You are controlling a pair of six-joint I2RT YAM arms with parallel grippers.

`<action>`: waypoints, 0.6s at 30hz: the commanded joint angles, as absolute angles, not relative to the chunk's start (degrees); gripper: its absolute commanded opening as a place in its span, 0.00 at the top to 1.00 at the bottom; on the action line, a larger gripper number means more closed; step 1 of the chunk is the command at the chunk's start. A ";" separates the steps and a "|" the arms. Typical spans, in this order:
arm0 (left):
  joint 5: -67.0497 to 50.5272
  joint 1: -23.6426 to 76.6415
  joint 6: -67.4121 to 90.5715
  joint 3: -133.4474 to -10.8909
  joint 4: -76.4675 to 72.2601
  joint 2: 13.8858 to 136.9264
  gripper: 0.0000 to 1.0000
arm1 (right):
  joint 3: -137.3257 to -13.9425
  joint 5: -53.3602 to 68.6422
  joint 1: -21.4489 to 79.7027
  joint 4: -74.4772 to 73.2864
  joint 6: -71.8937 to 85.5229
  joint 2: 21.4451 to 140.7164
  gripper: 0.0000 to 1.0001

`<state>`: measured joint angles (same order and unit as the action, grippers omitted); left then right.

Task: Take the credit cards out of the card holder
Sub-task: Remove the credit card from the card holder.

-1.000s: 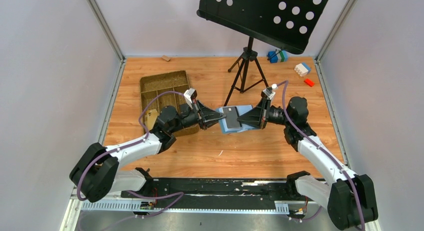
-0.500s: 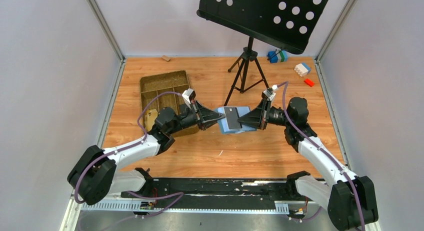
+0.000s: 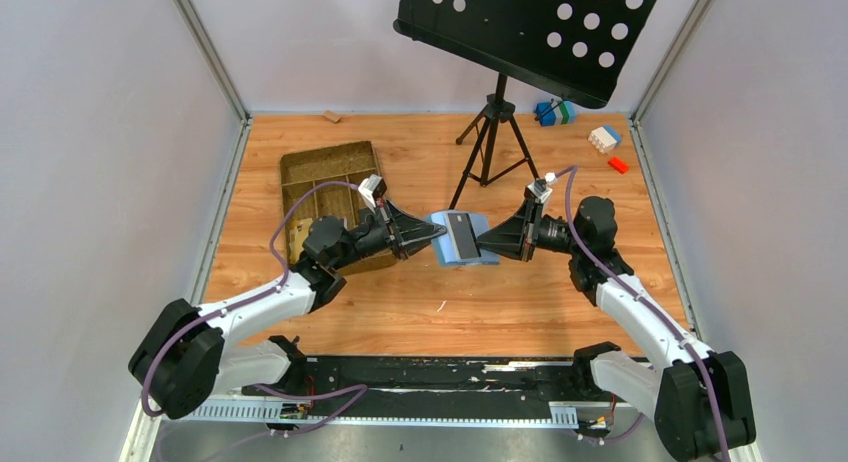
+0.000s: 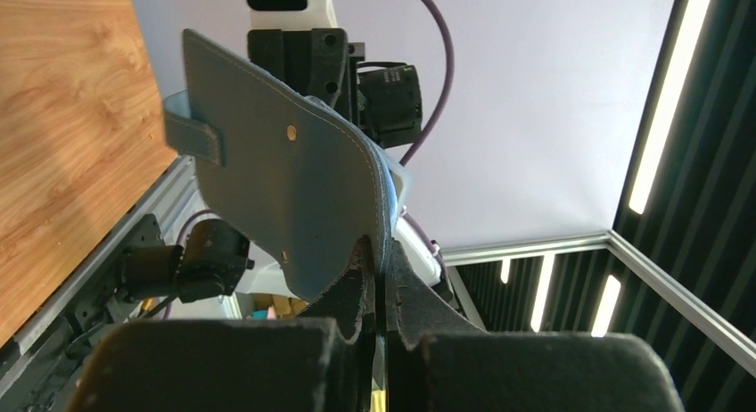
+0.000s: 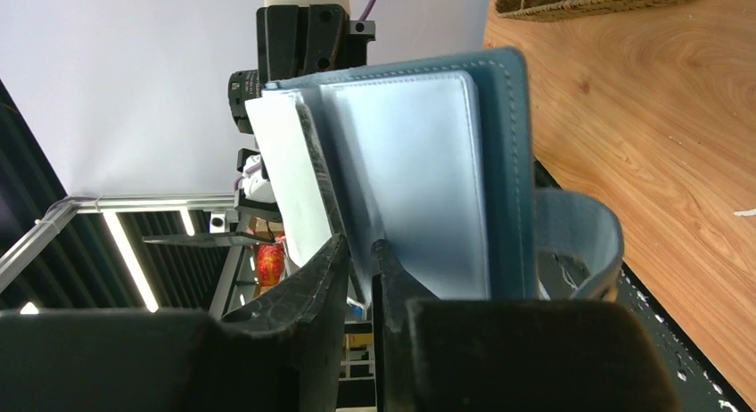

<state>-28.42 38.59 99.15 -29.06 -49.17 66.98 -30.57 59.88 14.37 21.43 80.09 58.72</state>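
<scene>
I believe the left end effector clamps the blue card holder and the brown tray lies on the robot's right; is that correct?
Not quite: the brown tray lies on the robot's left, as the top external view shows. The left end effector does clamp the blue card holder.

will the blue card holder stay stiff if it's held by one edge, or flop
Probably floppy: the card holder bends above where it's pinched. Its clear sleeves look glossy, so cards may slide out easily.
</scene>
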 commanded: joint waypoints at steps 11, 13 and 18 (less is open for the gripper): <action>-29.96 38.41 99.67 -32.62 -56.56 66.40 1.00 | -28.34 59.04 14.23 35.66 90.41 59.34 0.72; -30.12 38.41 99.67 -32.69 -56.55 66.70 1.00 | -29.29 58.98 14.61 35.68 90.50 59.57 0.72; -30.40 38.45 99.71 -33.20 -56.78 67.47 1.00 | -30.94 58.98 15.44 36.03 90.44 60.11 0.72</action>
<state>-29.76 38.54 99.15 -30.24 -52.47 67.05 -27.90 59.55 14.66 31.99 89.17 59.61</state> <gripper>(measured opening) 0.017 0.277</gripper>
